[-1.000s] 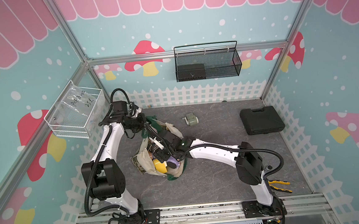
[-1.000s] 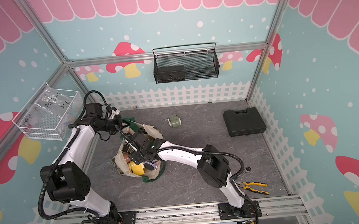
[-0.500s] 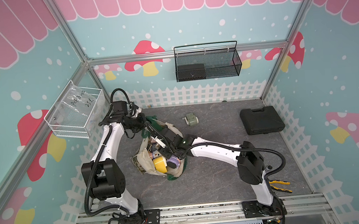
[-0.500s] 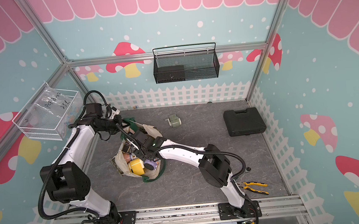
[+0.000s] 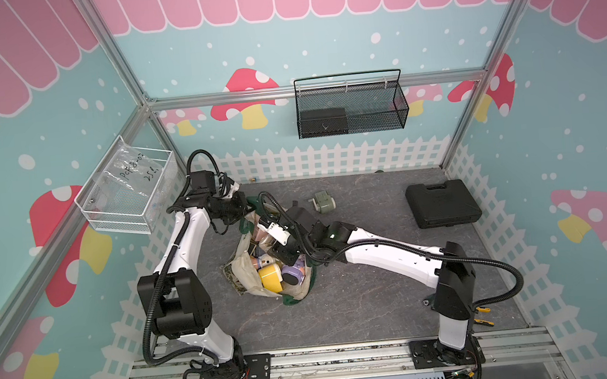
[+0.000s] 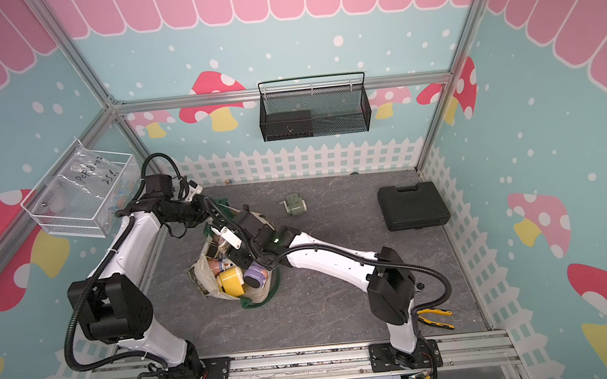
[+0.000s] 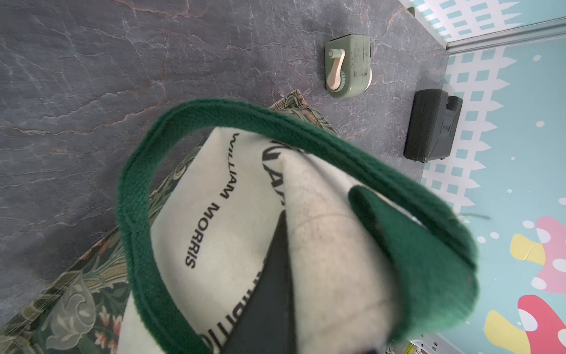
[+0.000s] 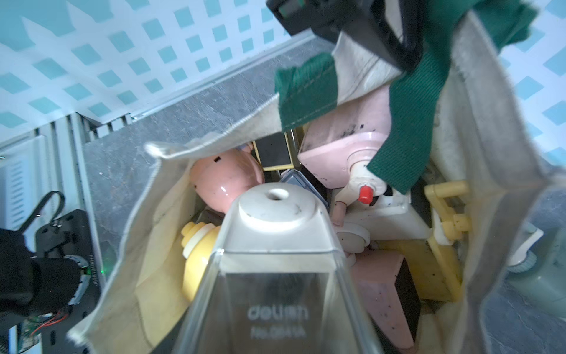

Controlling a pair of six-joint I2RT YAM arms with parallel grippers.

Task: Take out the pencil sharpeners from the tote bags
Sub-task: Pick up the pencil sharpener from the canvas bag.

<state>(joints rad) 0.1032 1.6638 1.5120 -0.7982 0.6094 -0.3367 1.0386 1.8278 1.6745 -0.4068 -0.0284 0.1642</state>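
Pencil sharpeners [image 8: 226,180] — nearly all sit heaped inside the tote bag [image 5: 243,273], which lies slumped on the tabletop [image 5: 359,304] between the two arms, mouth gaping upward. Left fingers [image 7: 272,300] are closed tight on the bag's cream cloth beside the green strap handle [image 7: 137,199], and that side of the rim is lifted. Right fingers [image 5: 284,253] are down in the mouth, roughly half closed. In the right wrist view a clear-cased sharpener [image 8: 275,245] with a white cone top fills the foreground where they meet, so it looks gripped, though the fingers themselves are hidden there. In both top views a purple sharpener [image 5: 293,272] sits in the near part of the bag, touching a yellow sharpener [image 5: 271,276] — can't tell if purple and clear-cased are the same unit. In the way: a second strap [image 8: 407,128] draped across the mouth over a pink sharpener [image 8: 340,150], with cloth rim close on both sides. One green sharpener [image 5: 323,205] lies out on the tabletop beyond the bag, well apart from both sets of fingers. Black case [image 5: 442,203] is far right; pliers [image 6: 434,319] lie by the right arm's base.
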